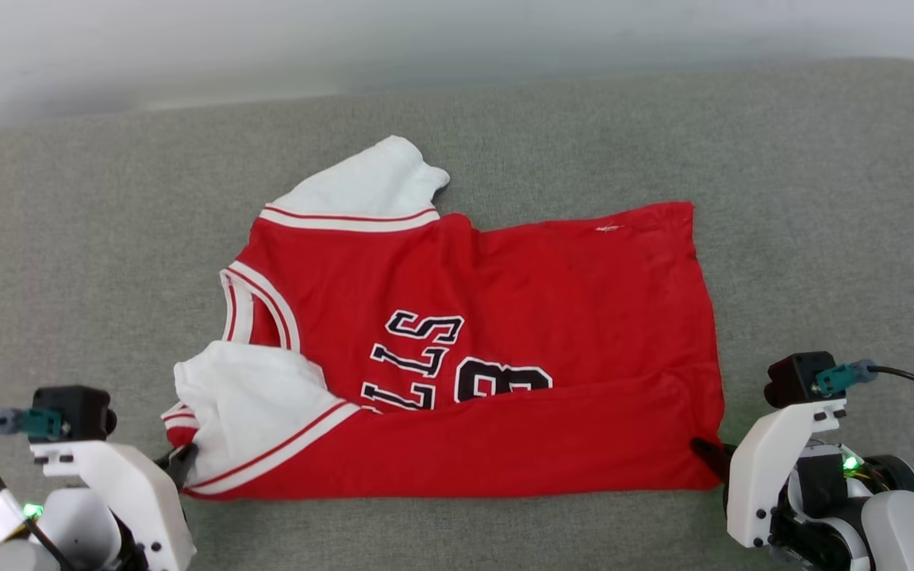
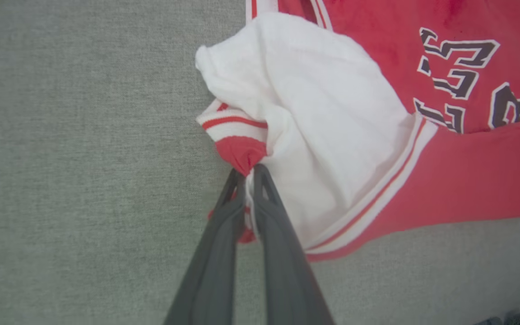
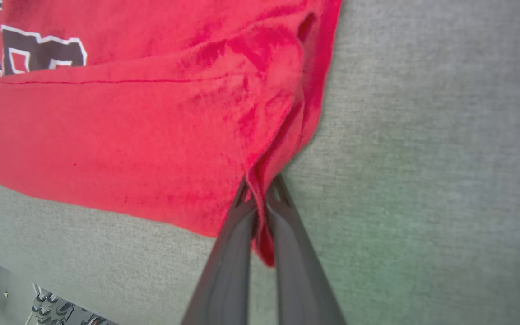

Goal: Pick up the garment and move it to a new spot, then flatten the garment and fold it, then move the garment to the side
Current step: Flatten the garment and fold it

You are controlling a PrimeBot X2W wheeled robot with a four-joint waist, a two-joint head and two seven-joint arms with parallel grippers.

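Note:
The garment (image 1: 552,317), a red jersey with white sleeves and black lettering, lies spread sideways on the grey surface, its near long edge folded up over the lower part of the print. My left gripper (image 1: 183,460) is shut on the striped trim beside the near white sleeve (image 2: 323,117); the left wrist view shows cloth pinched between its fingertips (image 2: 264,180). My right gripper (image 1: 707,454) is shut on the garment's near hem corner (image 3: 264,212), red cloth bunched between its fingers (image 3: 282,216).
The grey fabric surface (image 1: 822,198) extends on all sides of the shirt. Its far edge meets a pale wall (image 1: 425,40). In the right wrist view, a strip of floor with some equipment (image 3: 48,307) shows past the surface's near edge.

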